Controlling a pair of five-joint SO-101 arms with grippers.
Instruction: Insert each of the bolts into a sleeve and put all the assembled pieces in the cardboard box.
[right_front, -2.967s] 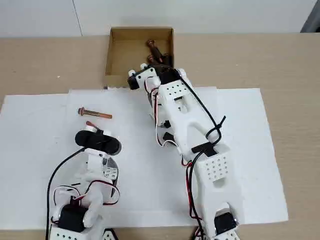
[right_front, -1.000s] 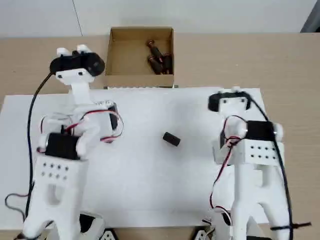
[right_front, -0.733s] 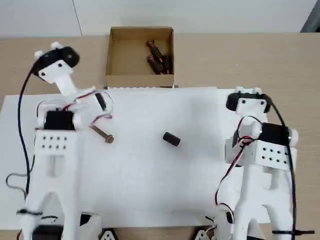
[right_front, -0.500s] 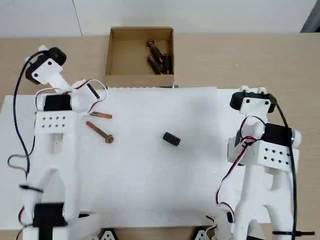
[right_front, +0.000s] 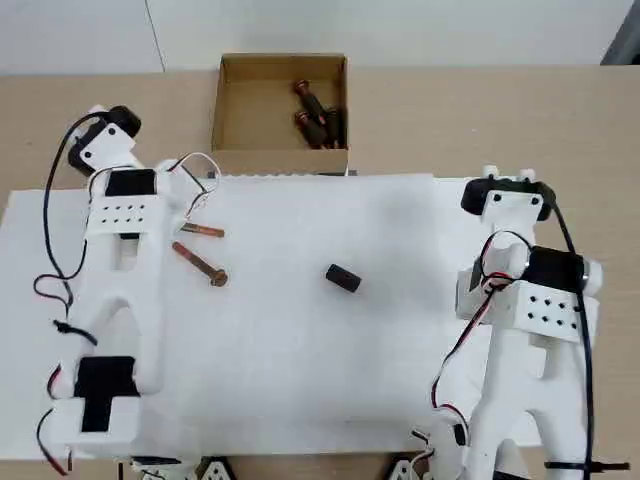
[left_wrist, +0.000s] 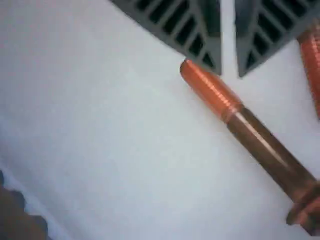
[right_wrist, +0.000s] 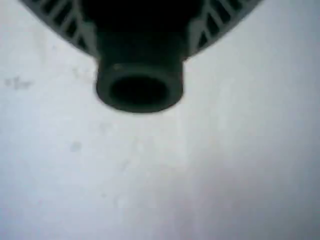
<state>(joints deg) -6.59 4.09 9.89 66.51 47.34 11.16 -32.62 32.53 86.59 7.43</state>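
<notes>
Two copper bolts lie on the white mat, one (right_front: 203, 230) nearer the box and one (right_front: 198, 264) below it. My left arm (right_front: 125, 215) stands over the mat's left part. My left gripper (left_wrist: 228, 70) hovers just above a bolt's threaded tip (left_wrist: 210, 90), its jaws a narrow gap apart with nothing between them. A loose black sleeve (right_front: 342, 278) lies mid-mat. My right gripper (right_front: 505, 195) is at the mat's right edge, shut on another black sleeve (right_wrist: 139, 90) seen end-on. The cardboard box (right_front: 232, 110) holds assembled pieces (right_front: 318, 115).
The white foam mat (right_front: 330, 380) covers most of the wooden table (right_front: 500, 110). Cables (right_front: 190, 170) loop from the left arm close to the bolts. The right arm's body (right_front: 530, 320) stands over the mat's right edge.
The left arm swung left from beside the box, uncovering both bolts and bringing its gripper over them. The right arm drew slightly right.
</notes>
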